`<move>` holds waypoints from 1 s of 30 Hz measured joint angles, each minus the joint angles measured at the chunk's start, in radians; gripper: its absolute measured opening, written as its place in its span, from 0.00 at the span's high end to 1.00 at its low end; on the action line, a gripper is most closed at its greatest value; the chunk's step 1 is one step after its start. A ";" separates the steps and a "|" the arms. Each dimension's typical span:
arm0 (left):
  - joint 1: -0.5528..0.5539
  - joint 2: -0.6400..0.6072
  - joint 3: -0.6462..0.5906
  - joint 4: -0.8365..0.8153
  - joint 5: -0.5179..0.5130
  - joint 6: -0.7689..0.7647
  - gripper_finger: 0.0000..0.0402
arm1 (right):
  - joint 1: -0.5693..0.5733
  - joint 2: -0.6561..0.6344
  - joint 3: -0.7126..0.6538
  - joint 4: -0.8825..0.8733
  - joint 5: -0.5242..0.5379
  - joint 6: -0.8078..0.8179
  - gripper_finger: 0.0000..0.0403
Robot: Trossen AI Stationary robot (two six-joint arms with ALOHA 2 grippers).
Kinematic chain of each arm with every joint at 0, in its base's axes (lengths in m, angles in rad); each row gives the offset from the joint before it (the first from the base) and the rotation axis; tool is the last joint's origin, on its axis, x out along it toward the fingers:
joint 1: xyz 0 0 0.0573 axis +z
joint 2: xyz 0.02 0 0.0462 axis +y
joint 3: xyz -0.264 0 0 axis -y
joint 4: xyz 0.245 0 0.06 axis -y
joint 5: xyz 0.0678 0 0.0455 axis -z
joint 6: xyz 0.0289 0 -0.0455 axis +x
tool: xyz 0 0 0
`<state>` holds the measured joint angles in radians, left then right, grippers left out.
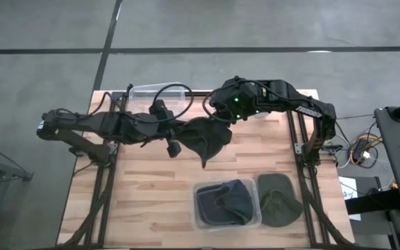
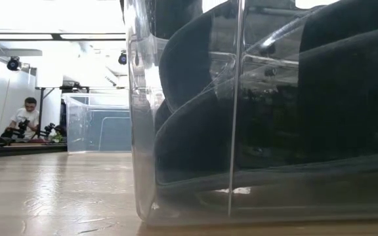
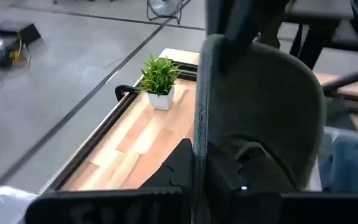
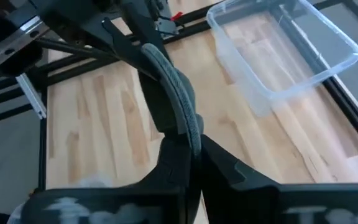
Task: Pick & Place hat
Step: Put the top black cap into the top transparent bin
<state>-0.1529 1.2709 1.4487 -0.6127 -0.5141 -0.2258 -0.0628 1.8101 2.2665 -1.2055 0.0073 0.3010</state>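
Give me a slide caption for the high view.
Both grippers, left and right, hold a dark hat above the table.

Left gripper [image 1: 174,142] and right gripper [image 1: 217,119] both clamped mid-table.

We see the right gripper [image 4: 191,146] with its dark fingers [image 4: 174,158] pinched together on the edge of a grey-green hat [image 4: 178,102]. The fabric rises from the fingers in a curved band. Beyond it, the left arm's dark links [image 4: 98,34] reach to the hat's far side, and seem to be touching it. An empty clear plastic bin [image 4: 291,53] sits on the wooden table [image 4: 92,118] near its black rail.
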 joint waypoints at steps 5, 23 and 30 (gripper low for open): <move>0.012 -0.020 0.000 -0.063 -0.025 -0.193 0.89 | 0.005 0.004 0.000 0.025 0.013 0.010 0.97; -0.011 -0.162 0.027 -0.050 -0.155 -0.242 0.68 | -0.015 0.001 0.000 0.087 0.022 0.057 0.98; -0.011 -0.260 0.026 -0.038 -0.152 -0.297 0.68 | -0.091 0.006 0.000 0.355 0.012 0.117 0.98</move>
<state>-0.1635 1.0114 1.4746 -0.6509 -0.6659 -0.5230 -0.1538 1.8157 2.2662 -0.8507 0.0196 0.4184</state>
